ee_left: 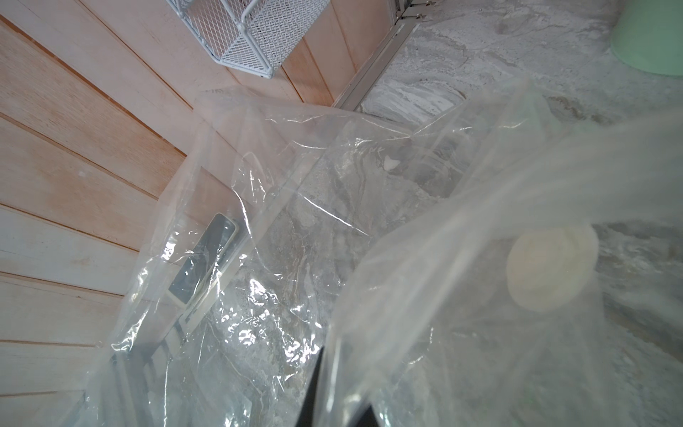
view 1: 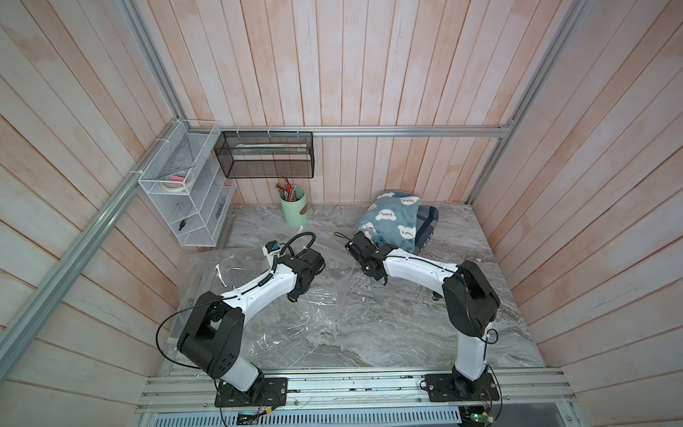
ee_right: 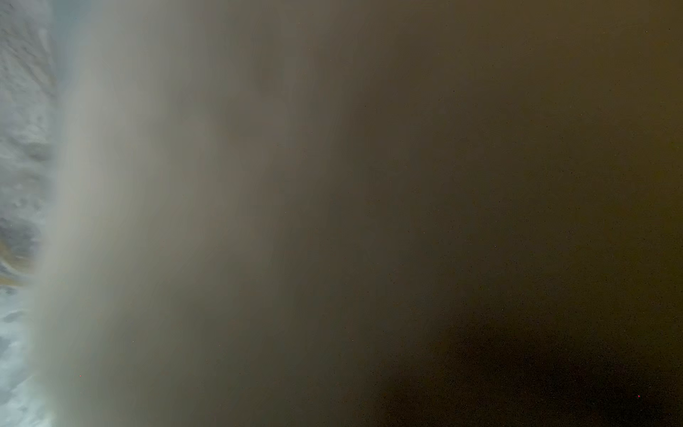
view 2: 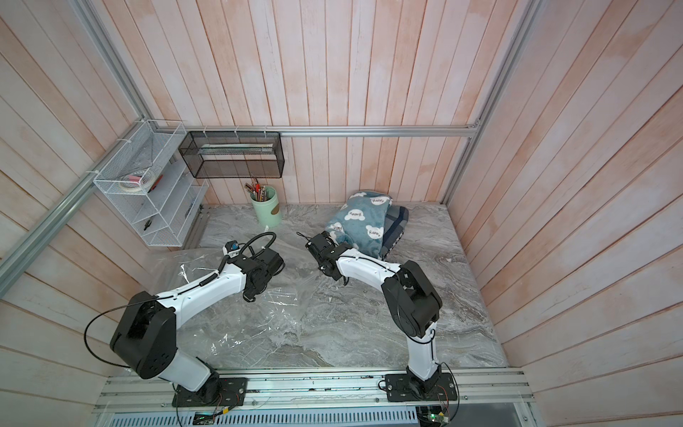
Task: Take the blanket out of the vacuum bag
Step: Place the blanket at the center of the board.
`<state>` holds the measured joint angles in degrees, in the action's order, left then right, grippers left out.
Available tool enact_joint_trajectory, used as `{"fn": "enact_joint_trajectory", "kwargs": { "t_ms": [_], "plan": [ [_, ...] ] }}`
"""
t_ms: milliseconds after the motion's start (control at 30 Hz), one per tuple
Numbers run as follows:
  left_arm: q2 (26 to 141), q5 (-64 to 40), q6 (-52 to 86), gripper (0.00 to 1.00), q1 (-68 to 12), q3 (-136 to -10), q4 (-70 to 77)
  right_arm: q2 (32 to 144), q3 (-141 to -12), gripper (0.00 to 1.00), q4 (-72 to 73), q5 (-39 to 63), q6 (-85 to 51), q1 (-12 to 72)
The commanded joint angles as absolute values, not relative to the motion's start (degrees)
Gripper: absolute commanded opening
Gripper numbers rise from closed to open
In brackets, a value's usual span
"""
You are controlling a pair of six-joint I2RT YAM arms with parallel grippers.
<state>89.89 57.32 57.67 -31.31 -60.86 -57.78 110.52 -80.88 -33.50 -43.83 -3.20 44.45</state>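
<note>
The vacuum bag (view 1: 273,318) (view 2: 236,314) lies flat and crinkled on the left half of the marble table, clear and with nothing inside. Its round whitish valve cap (ee_left: 550,270) shows in the left wrist view. My left gripper (view 1: 295,295) (ee_left: 343,380) points down onto the bag, shut on a fold of its plastic. The blanket (view 1: 391,218) (view 2: 362,222), teal fleece with white bear faces, sits folded at the back right, outside the bag. My right gripper (view 1: 356,240) (view 2: 325,238) is at the blanket's near-left corner. The right wrist view is a dark blur, so its jaws are hidden.
A dark plaid textile (view 1: 427,225) lies under the blanket. A green cup of pens (view 1: 294,207) stands at the back. A white wire rack (view 1: 184,192) and a black mesh basket (view 1: 264,155) hang on the walls. A flat white device (ee_left: 203,266) lies under the bag by the left wall.
</note>
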Motion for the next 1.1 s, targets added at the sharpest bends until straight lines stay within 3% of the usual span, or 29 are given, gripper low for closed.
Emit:
{"fn": "enact_joint_trajectory", "kwargs": {
  "t_ms": [0, 200, 333, 433, 567, 667, 867, 1067],
  "plan": [
    [89.4, 59.15, 58.8, 0.0, -31.55, -61.65, -59.07, 106.26, -81.14, 0.61, -34.5, -41.56, -5.51, 44.21],
    [91.41, 58.89, 58.54, 0.0, -31.94, -62.42, -58.01, 96.54, -84.78, 0.7, -38.25, -25.03, -9.18, 44.12],
    [92.73, 58.91, 58.62, 0.0, -32.33, -63.52, -58.14, 92.11, -86.07, 0.71, -40.28, -15.43, -11.39, 41.79],
    [92.99, 58.78, 58.68, 0.0, -32.69, -63.44, -57.73, 87.82, -81.87, 0.72, -35.65, -7.77, -12.16, 34.86],
    [93.45, 58.62, 58.8, 0.0, -33.03, -63.03, -57.66, 83.69, -74.41, 0.72, -22.78, 10.15, -13.87, 17.49],
    [93.45, 59.13, 58.8, 0.0, -33.05, -63.02, -57.97, 86.82, -75.22, 0.73, -19.44, 15.25, -13.21, 10.9],
    [93.77, 59.24, 58.62, 0.0, -33.04, -63.2, -57.91, 97.06, -78.24, 0.74, -13.79, 23.51, -15.25, 6.12],
    [93.95, 60.8, 58.54, 0.0, -32.9, -62.97, -58.6, 102.6, -78.89, 0.74, -10.57, 23.49, -15.37, 5.55]
  ]
}}
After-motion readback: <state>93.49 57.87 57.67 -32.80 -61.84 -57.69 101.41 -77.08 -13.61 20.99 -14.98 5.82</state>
